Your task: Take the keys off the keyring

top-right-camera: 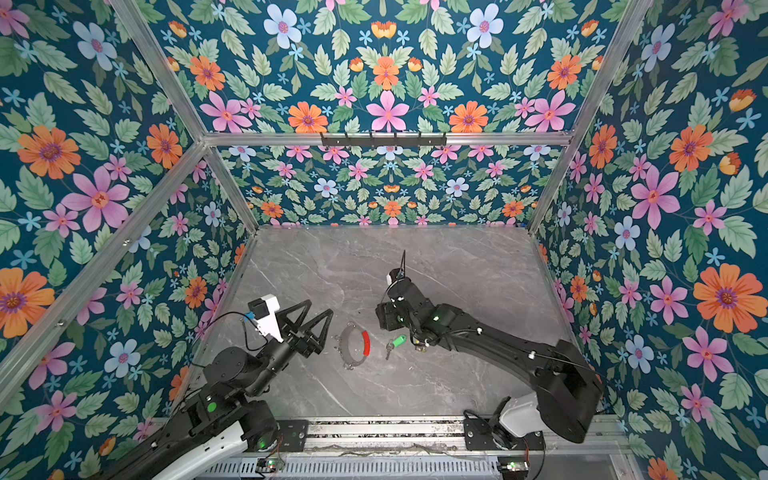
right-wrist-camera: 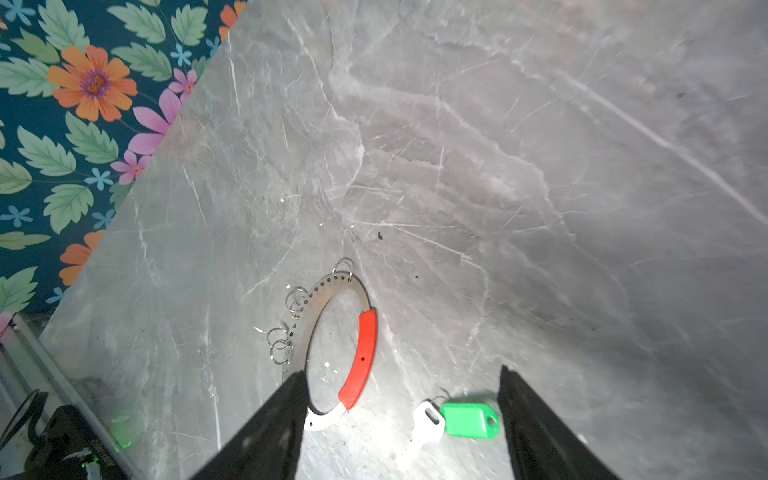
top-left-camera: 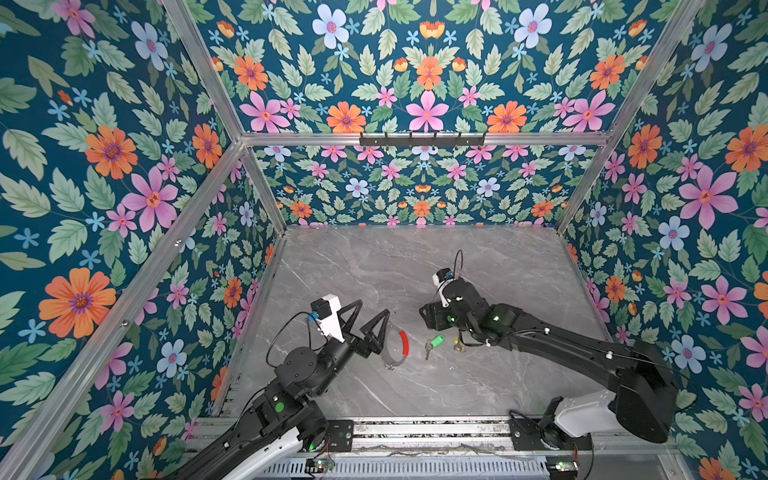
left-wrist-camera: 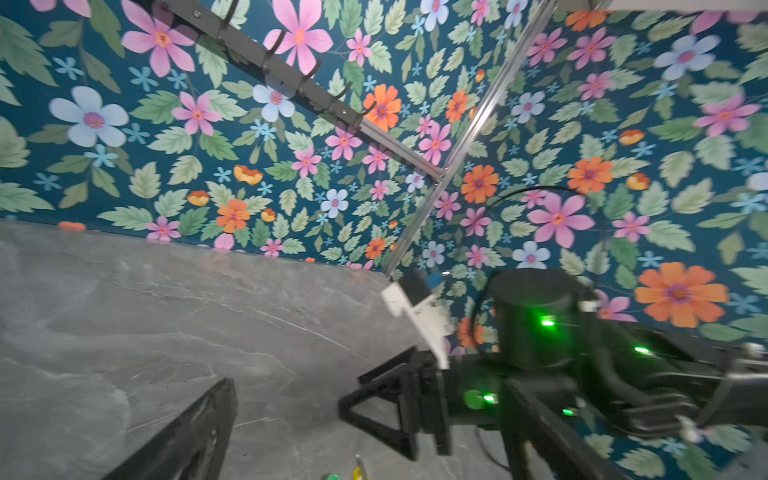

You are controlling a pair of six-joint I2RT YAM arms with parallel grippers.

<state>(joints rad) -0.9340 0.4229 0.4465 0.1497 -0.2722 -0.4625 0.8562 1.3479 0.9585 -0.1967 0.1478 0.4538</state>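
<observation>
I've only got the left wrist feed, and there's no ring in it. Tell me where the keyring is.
Observer: The keyring lies flat on the table, just right of the open left gripper. In a top view there is a gap between them.
Operator: Report the keys.
Observer: Both are off the ring. The green-tagged key lies to the ring's right, apart from it. The brass key is further right, partly under the right arm.
Operator: Give me the right gripper.
Observer: The right gripper is open and empty. Its wrist view shows the green-tagged key on the table between its fingers.
</observation>
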